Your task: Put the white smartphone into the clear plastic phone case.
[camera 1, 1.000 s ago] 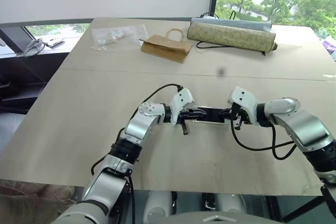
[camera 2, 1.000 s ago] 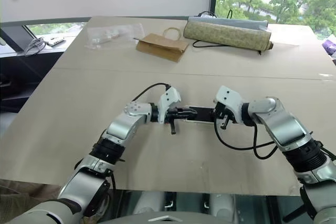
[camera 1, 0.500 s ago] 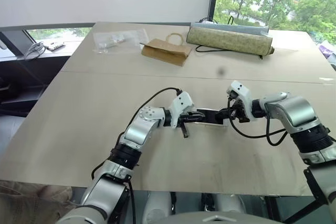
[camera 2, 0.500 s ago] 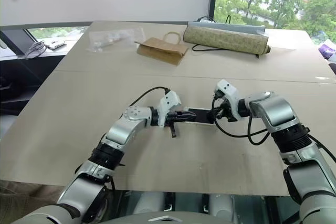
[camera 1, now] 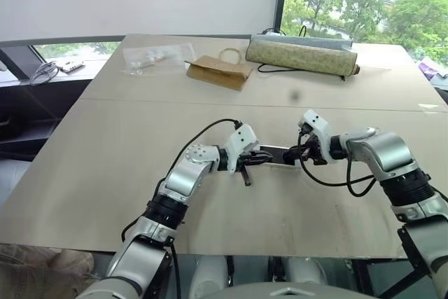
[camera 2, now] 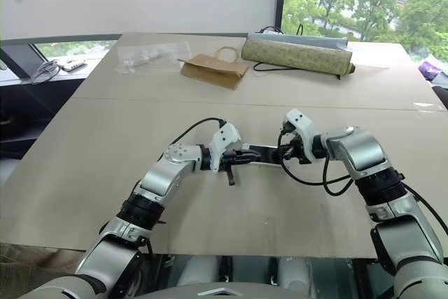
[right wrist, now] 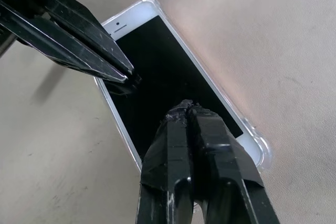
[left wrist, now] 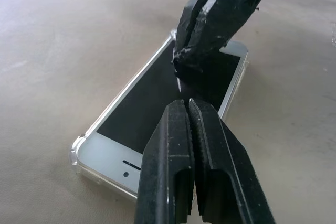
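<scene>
The phone (left wrist: 157, 98) lies flat, screen up, on the table (camera 1: 105, 145) between the two grippers, already sitting inside the case (right wrist: 261, 148), whose clear rim and bumper corners show around the white frame. The near rim appears flush at the corners in view; whether every edge has snapped home cannot be told.

The left gripper (left wrist: 190, 109) has its fingers pressed together and holds nothing; its tips rest over the dark glass near the middle of the phone. The right gripper (right wrist: 186, 109) is likewise closed and empty, with its tips on or just above the screen. Both are angled down from opposite ends, which suggests they serve as pressing tools, pushing the phone into the case rather than gripping it. The task is judged near completion, with only a final seating press possibly remaining.

Count: one phone, one case, two grippers. Well apart on the far side of the table are one paper bag (camera 1: 218, 68), one plastic bag (camera 1: 155, 54) and one long rolled bundle (camera 1: 301, 54).
</scene>
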Available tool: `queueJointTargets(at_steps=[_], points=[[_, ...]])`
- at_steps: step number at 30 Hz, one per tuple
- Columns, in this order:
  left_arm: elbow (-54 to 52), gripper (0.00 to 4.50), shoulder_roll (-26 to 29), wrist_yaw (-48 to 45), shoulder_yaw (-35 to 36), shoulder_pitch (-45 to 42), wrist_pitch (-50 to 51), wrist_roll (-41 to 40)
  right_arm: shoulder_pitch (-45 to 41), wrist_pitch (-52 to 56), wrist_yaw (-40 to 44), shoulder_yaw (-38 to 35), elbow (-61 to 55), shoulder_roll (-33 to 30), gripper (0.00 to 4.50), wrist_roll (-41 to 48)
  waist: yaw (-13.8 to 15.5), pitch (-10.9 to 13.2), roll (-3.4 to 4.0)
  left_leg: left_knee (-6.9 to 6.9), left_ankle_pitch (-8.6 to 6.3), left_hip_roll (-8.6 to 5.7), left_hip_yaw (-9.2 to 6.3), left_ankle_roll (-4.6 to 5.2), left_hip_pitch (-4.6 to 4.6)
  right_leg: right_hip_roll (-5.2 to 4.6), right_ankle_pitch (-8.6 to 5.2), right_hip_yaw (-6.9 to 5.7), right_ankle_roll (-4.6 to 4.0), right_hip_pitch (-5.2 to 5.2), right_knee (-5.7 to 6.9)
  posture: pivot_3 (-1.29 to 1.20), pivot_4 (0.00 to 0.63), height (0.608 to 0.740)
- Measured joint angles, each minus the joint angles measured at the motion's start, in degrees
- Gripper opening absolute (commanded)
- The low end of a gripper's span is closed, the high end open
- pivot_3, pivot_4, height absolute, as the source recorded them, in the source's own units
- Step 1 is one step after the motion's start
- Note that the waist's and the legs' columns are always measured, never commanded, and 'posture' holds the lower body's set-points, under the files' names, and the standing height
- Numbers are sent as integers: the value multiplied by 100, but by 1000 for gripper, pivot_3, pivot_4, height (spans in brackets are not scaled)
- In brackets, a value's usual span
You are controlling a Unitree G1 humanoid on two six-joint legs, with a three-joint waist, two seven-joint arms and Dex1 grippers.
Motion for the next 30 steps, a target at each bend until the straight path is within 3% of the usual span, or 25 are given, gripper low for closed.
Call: queueJointTargets(at_steps=[8, 12, 15, 20, 30], points=[[-23, 110, -47, 59, -12, 57, -2, 2, 45, -324, -316, 13, 85, 102, 0, -234, 15, -26, 3, -9, -1, 0, 0, -2, 0, -2, 0, -1, 0, 2, -13, 0, 150, 740], [-86, 110, -41, 59, -2, 77, -13, -7, 632, -964, -505, -511, -260, 273, 0, -153, 21, -2, 37, -13, -1, -1, -1, -1, -18, -3, 1, -3, 2, -8, -29, 0, 150, 740], [-120, 110, -65, 49, -9, 55, -32, -16, 1020, -1153, -388, -679, -833, 0, 0, -46, 35, 40, 82, -15, 14, -5, -1, 25, -58, 0, 4, -6, 8, -35, -38, 0, 150, 740], [-106, 110, -52, 20, 10, 17, -48, -26, 1529, -883, -39, -736, -1912, -781, 0, 250, 41, 76, 75, -71, 15, -20, -1, 26, -60, 6, 15, -9, 15, -38, -74, 0, 150, 740], [40, 110, -36, -44, 1, -82, -115, -5, 1305, -953, -199, -120, -1906, -955, 0, -142, 28, 109, 40, -71, 16, -20, -4, 26, -46, 3, 4, -30, 11, -32, -75, 0, 150, 740]])
